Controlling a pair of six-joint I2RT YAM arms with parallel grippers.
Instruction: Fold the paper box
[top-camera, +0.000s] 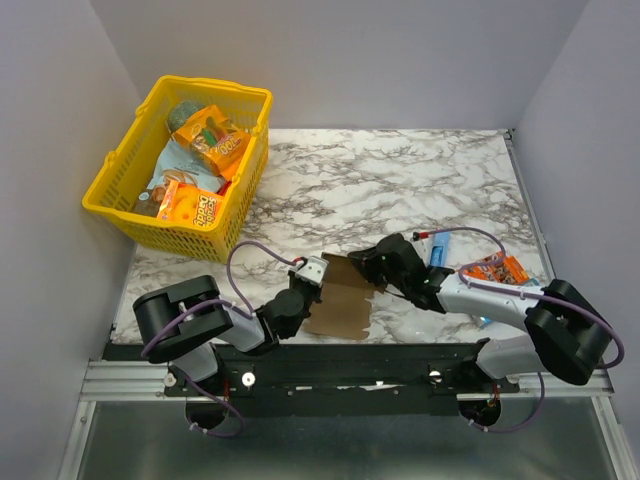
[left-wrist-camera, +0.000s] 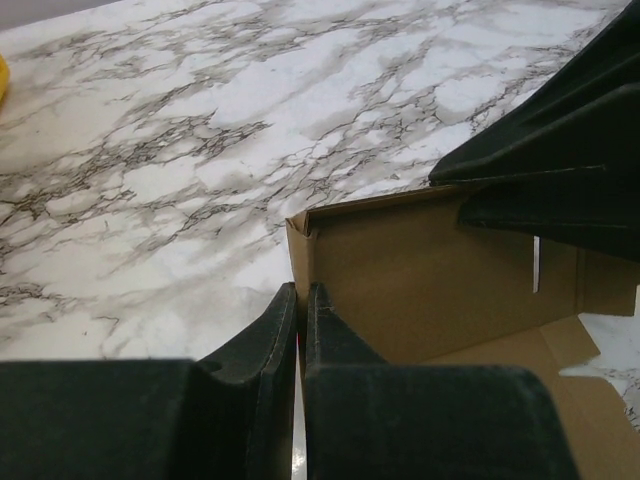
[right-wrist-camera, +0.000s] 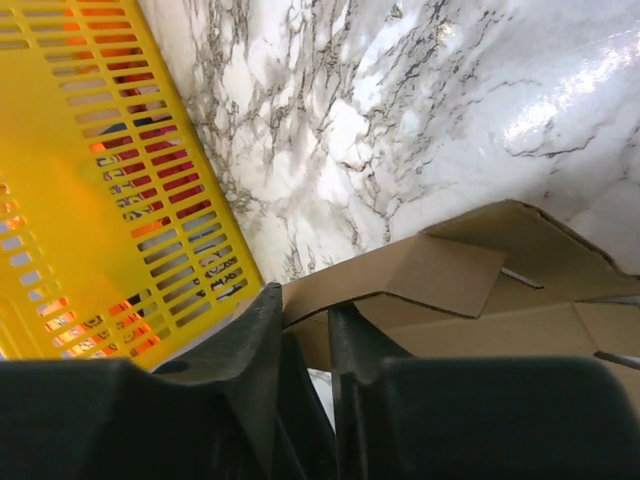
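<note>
Both claws are at the box (top-camera: 340, 310), which lies low centre in the top view on the table (top-camera: 400, 180). Your left claw (left-wrist-camera: 300, 292) nips its left corner and your right claw (right-wrist-camera: 305, 310) is closing on a raised flap. Blue packet (top-camera: 438, 250) and orange packet (top-camera: 493, 268) lie beside your right arm; the basket (top-camera: 100, 195) sits upper left, well apart.

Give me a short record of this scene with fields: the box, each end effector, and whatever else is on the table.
paper box: brown cardboard, one wall raised, lying on the marble table close to the arm bases
left end effector: shut on the edge of the box's raised wall
right end effector: fingers on either side of a flap, still closing on it
yellow basket: far left corner, with snack packets inside
orange packet: on the table beside the right arm
</note>
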